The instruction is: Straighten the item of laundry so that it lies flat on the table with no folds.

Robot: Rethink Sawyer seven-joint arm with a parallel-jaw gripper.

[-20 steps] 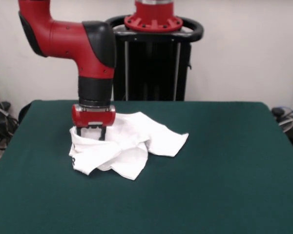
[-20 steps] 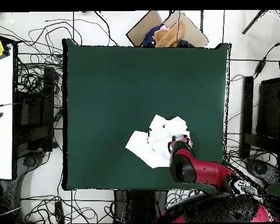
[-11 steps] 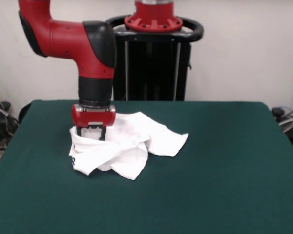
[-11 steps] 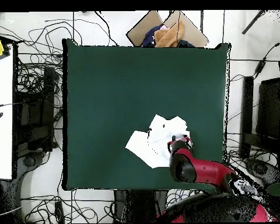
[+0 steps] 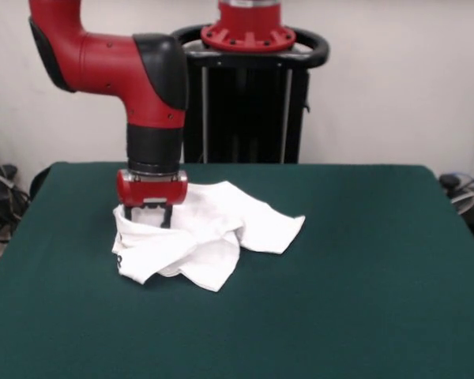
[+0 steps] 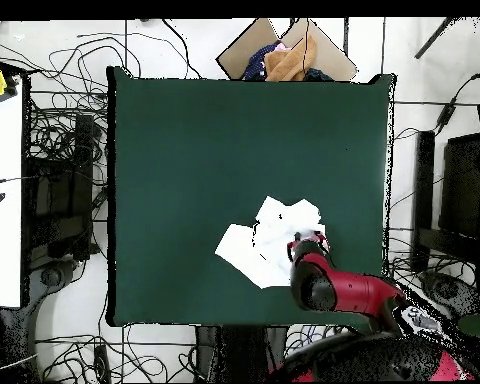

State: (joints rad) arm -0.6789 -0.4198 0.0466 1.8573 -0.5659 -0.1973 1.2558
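The red and black gripper (image 5: 151, 215) presses its dark fingers down into a crumpled white cloth T-shirt (image 5: 201, 237); they are open and pinch no fabric. The shirt lies bunched on the dark green felt table (image 5: 363, 300), toward the robot's side. It looks soft, light and limp, best taken by an outer edge or corner.

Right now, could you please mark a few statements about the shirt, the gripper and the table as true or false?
1. The shirt lies flat with no folds. False: it is bunched and folded over itself.
2. The gripper is down at the shirt's edge. True.
3. The shirt hangs over the table edge. False: it lies wholly on the green top.
4. The shirt shows mostly plain white. True.
5. The gripper holds the shirt high in the air. False: the cloth rests on the table.
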